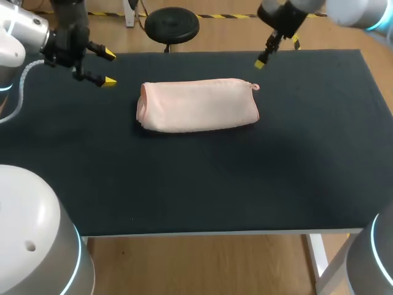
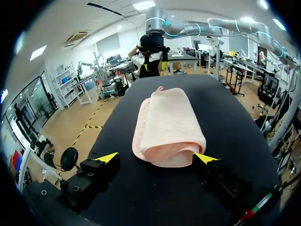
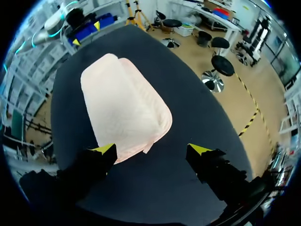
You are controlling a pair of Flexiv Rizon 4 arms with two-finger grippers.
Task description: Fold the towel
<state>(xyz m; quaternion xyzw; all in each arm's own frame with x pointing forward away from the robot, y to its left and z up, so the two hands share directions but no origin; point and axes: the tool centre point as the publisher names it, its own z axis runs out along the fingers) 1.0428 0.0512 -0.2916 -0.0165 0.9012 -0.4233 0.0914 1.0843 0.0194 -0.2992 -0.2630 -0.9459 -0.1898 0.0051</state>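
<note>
A pale pink towel [image 1: 198, 105] lies folded into a long bundle on the black table [image 1: 245, 178], towards the back middle. My left gripper [image 1: 107, 67] hangs open above the table off the towel's left end, touching nothing. My right gripper [image 1: 277, 51] hovers open above the towel's right end, near a small loop tag [image 1: 255, 86]. In the left wrist view the towel [image 2: 169, 127] stretches away ahead of the open gripper [image 2: 157, 158]. In the right wrist view the towel [image 3: 123, 106] lies below and ahead of the open gripper [image 3: 150, 149].
The black table reaches well forward of the towel and out to both sides. My other arm [image 2: 188, 28] shows past the towel's far end in the left wrist view.
</note>
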